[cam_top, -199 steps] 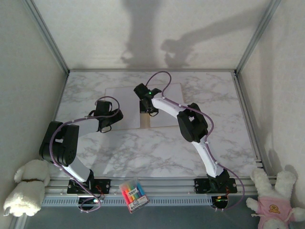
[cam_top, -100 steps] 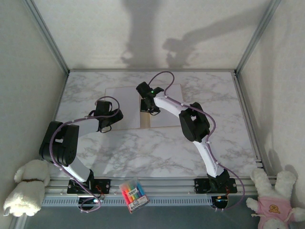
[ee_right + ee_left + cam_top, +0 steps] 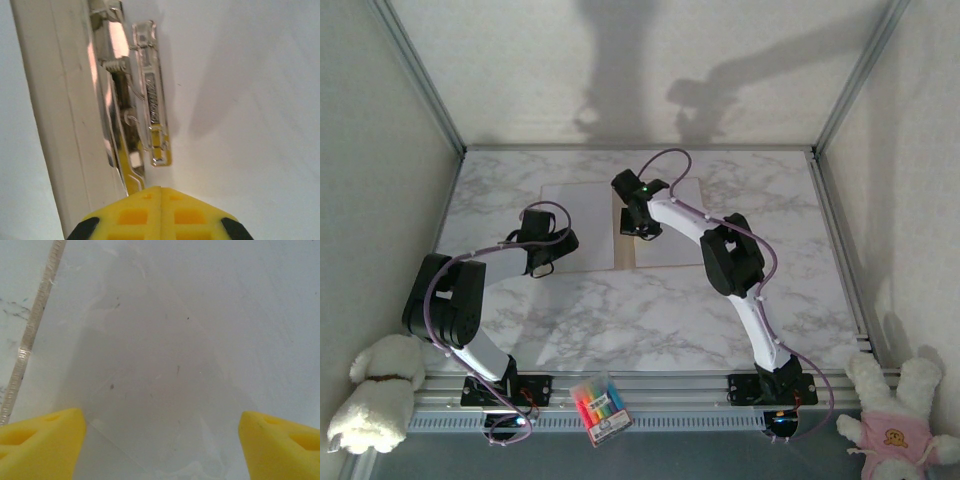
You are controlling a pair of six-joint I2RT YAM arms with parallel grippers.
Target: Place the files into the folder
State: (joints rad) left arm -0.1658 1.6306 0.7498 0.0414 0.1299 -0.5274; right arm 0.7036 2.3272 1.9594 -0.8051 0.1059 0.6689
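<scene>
**A:** What's hard to make out in this one?

**B:** A fair bit. From above, the right arm's wrist sits over the middle of the folder (image 3: 623, 252), so whatever is under it is hidden. All I get of the folder is a narrow tan strip running near to far. The left wrist camera is right up against pale paper. There's a thin light band down its left side with marble past it, maybe the edge of a sheet or of the folder, can't say which.

**A:** And the files?

**B:** The files (image 3: 575, 215) are plain white sheets lying flat on the open folder. One is left of the tan strip and one right of it, covering both leaves. No folds that I can see from overhead.

**A:** Anything else in the folder?

**B:** A shiny metal clip (image 3: 147, 100) runs along the crease. Its bar lies on the right-hand sheet, just beside the tan strip.

**A:** Pincers?

**B:** Right pincer (image 3: 161, 197) has its yellow tips pressed together with nothing between them. It's at the near end of the clip, and I can't tell if it's touching. Left pincer (image 3: 160, 442) is spread wide over the near part of the left sheet, holding nothing.
</scene>
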